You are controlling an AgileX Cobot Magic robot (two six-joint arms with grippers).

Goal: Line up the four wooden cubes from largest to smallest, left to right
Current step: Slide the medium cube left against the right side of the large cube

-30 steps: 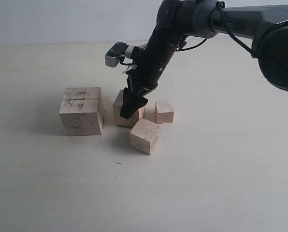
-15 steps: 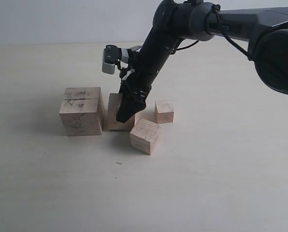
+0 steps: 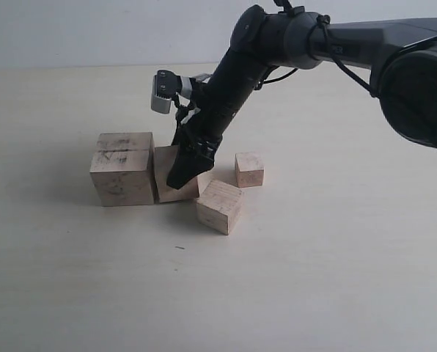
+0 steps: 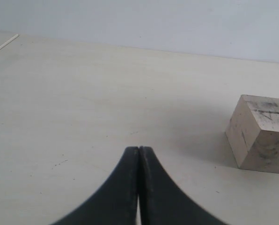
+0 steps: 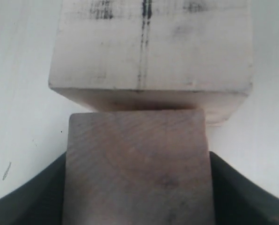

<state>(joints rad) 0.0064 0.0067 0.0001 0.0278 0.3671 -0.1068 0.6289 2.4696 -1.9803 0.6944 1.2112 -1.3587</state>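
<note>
4 wooden cubes of graded size are on the pale table (image 3: 336, 279). At the left stands the largest cube (image 3: 123, 172), with dark scuff marks on its top and front.

Directly at its right side is the second cube (image 3: 163, 170), and the 2 seem to touch along 1 side. The right wrist view shows the same: the second cube (image 5: 137, 159) lies with 1 edge against the marked largest cube (image 5: 149, 47).

The right gripper (image 3: 180, 178) comes down at a slant from the dark arm and pinches this second cube. Its 2 black fingers (image 5: 36, 211) sit against opposite sides of the wood, so the jaws are held apart only by the width of the cube. I cannot tell if the cube rests fully on the table or is a little raised.

Nearer to the camera and to the right is the third cube (image 3: 220, 207), turned at an angle and apart from the others. Behind it, a little further right, is the smallest cube (image 3: 249, 169), also standing alone.

The left gripper (image 4: 138, 152) has its 2 fingertips pressed together with nothing between them. It is well above bare table, and the largest cube (image 4: 261, 136) is well apart from it.
</note>
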